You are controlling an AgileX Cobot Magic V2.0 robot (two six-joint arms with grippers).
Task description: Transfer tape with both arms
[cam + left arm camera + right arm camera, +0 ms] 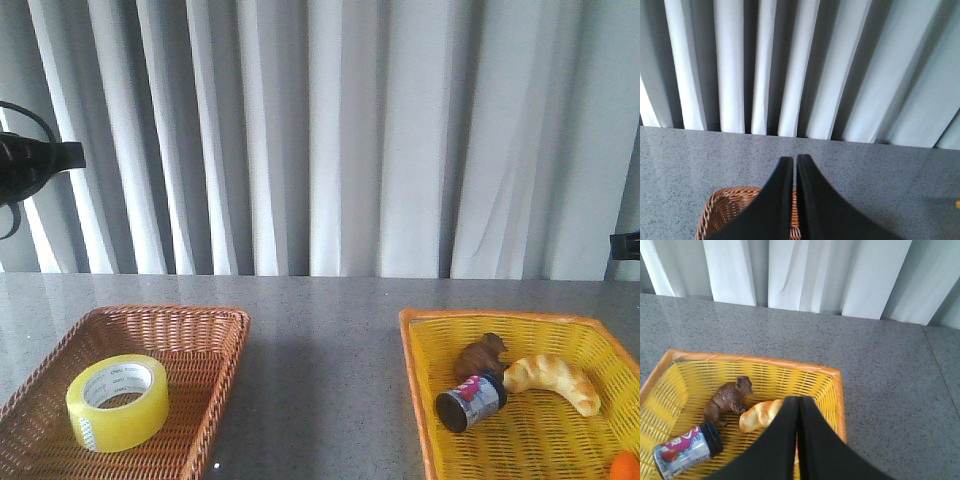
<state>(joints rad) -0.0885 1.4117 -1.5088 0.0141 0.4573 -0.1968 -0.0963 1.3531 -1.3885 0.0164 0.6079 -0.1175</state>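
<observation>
Yellow translucent tape [117, 402], white printed core, lying flat in brown wicker basket [205, 345]

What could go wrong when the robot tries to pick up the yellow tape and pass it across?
1. The tape lies flat in the brown basket, close to its left wall, so a finger might catch the wicker.
2. The left gripper and right gripper are both shut and must open first.
3. The yellow basket already holds a croissant, toy bear and jar; a dropped tape might knock them.
</observation>
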